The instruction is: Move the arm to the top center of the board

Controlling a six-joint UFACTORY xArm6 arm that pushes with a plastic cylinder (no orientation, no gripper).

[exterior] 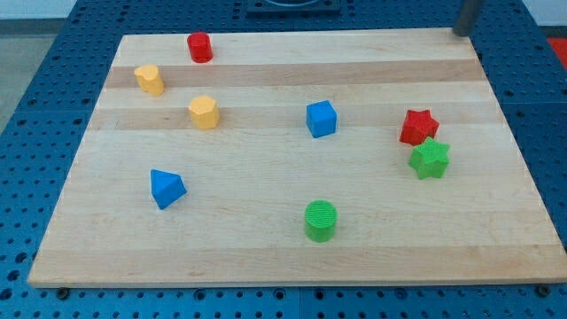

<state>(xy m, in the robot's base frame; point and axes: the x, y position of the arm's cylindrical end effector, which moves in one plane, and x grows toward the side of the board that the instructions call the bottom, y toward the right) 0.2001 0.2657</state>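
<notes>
My rod enters at the view's top right and its tip point(462, 32) rests at the board's top right corner, far from every block. The wooden board point(292, 239) fills the view. A red cylinder point(199, 47) stands near the top left. A yellow block point(149, 79) and a yellow hexagonal block point(203, 112) lie below it at the left. A blue cube point(322, 119) sits near the middle. A red star point(418, 127) touches a green star point(430, 159) at the right. A blue triangular block point(166, 188) is at the lower left and a green cylinder point(321, 221) is at the bottom centre.
A blue perforated table point(35, 106) surrounds the board on all sides. A dark fixture point(292, 7) sits beyond the board's top edge at the centre.
</notes>
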